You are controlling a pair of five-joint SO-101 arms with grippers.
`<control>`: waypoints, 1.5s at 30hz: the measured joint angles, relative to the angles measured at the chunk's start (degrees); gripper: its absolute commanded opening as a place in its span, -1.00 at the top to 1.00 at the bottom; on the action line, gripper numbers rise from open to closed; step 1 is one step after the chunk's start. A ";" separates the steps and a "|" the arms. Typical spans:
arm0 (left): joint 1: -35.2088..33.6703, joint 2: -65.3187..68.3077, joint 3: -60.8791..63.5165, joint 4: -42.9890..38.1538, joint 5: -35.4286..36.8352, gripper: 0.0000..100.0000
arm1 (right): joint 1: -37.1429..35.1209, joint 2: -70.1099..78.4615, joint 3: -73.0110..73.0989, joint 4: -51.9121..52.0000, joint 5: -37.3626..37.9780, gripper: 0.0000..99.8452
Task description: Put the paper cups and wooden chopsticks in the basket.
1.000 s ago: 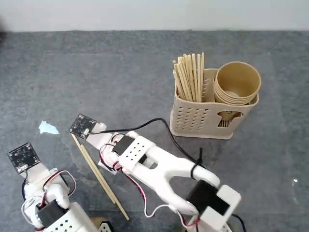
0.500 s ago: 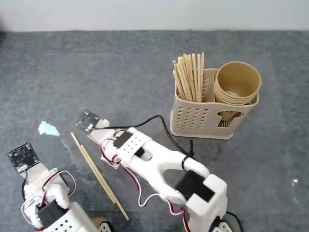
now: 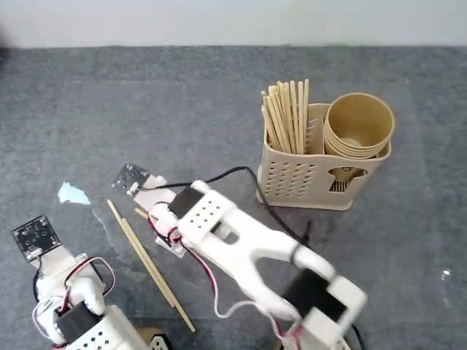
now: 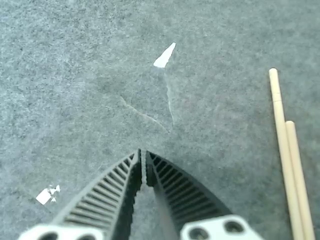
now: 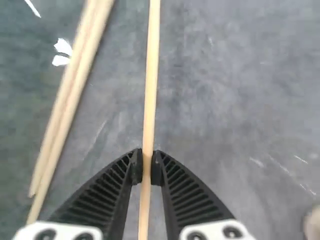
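While the white right arm (image 3: 241, 248) is hanging low over the grey felt-covered table (image 3: 182, 109), its right gripper (image 5: 146, 167) is pinching a single wooden chopstick (image 5: 150, 95) between nearly closed black ribbed fingertips. The stick is running straight out ahead of the jaws, and I cannot tell whether it is resting on the felt or sitting just above it. Just beside it, a pair of loose wooden chopsticks (image 3: 149, 266) is lying flat on the table, side by side and touching each other, slanting across the space between the two arms. The same pair is showing at an angle to the gripped stick in the right wrist view, with a couple of white flecks (image 5: 61, 52) lying near it. The left arm (image 3: 73, 310) is sitting at the near corner of the table, and its left gripper (image 4: 143, 167) is pointing down at bare felt with the fingertips pressed together and nothing between them. A scrap of pale blue paper (image 3: 73, 193) is lying near that arm, well apart from the jaws. Farther back, a beige perforated plastic basket (image 3: 317, 182) is standing upright. A bundle of wooden chopsticks (image 3: 287, 117) is standing on end in its left compartment as seen from above. A stack of tan paper cups (image 3: 359, 125), mouths up, is filling the compartment next to it.
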 measured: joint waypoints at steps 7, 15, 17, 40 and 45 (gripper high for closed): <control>0.00 0.00 0.00 0.00 0.00 0.97 | 0.00 -21.63 1.93 4.92 0.00 0.98; 0.00 0.00 0.00 0.00 0.00 0.97 | 8.79 -41.67 2.64 1.49 0.00 0.98; 0.00 0.00 0.00 0.00 0.00 0.97 | 12.84 -44.48 2.90 -1.32 0.00 0.98; 0.00 0.00 0.00 0.00 0.00 0.97 | 41.05 -63.38 35.60 -56.88 -4.57 0.98; 0.00 0.00 0.00 0.00 0.00 0.97 | 44.75 -63.38 35.60 -60.13 -10.20 0.98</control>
